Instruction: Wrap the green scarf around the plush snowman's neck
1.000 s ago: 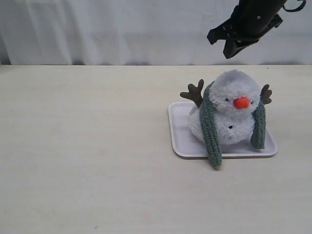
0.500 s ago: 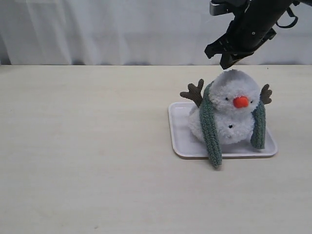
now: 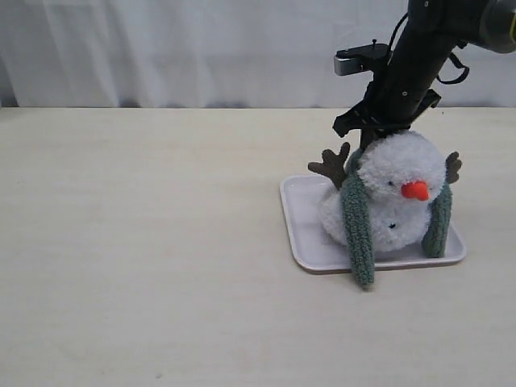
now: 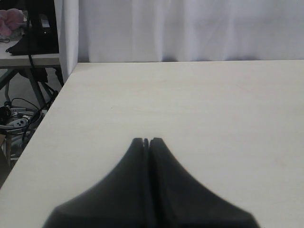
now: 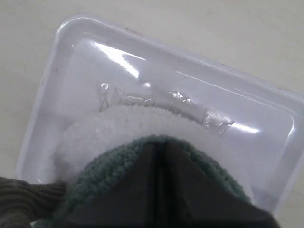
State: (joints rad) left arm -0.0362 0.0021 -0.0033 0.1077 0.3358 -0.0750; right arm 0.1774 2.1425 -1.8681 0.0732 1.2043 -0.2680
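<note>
Green scarf [image 3: 357, 226] on plush snowman [image 3: 399, 173], right arm [image 3: 415, 68] angled down — fingers [image 5: 142, 190] together

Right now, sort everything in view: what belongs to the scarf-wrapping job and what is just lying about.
Job: green scarf, plush snowman, right gripper at the scarf behind the head.
Just there: white tray under the snowman, table, curtain, left gripper shut over bare table.

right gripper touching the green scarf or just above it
Touching. The right wrist view shows the right gripper tips pressed into the green scarf, no gap between.
</note>
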